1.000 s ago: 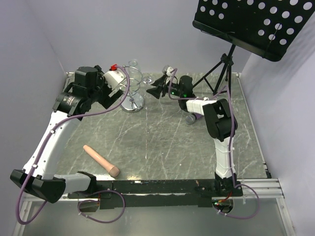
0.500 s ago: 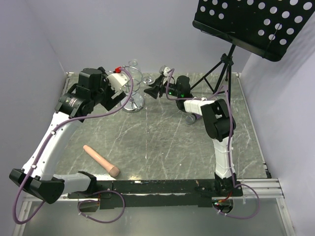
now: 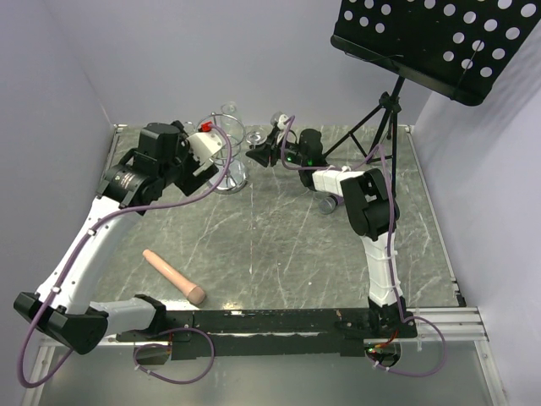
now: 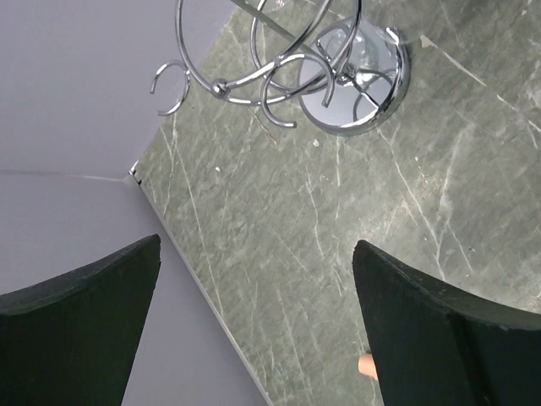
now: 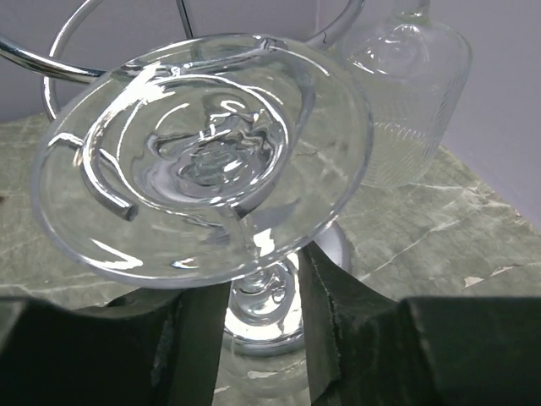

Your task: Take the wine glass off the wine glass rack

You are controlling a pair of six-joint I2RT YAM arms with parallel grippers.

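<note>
The silver wire wine glass rack point(image 3: 228, 176) stands at the back of the table; its shiny base point(image 4: 359, 85) and loops point(image 4: 283, 80) show in the left wrist view. A clear wine glass point(image 3: 252, 137) hangs upside down from a loop on the rack's right side. Its round foot point(image 5: 203, 161) fills the right wrist view. My right gripper point(image 3: 259, 153) is closing, its fingers point(image 5: 334, 313) on either side of the stem point(image 5: 258, 292) just under the foot, very close to it. My left gripper point(image 3: 203, 166) is open and empty beside the rack's left side.
A second glass point(image 5: 406, 93) hangs on the rack behind the first. A black music stand point(image 3: 439, 38) on a tripod point(image 3: 380, 118) rises at the back right. A tan wooden peg point(image 3: 173, 277) lies at the front left. Walls close in the left and back.
My right gripper has stayed at the hanging glass on the rack. My left arm has shifted right and slightly forward, closer to the rack.
</note>
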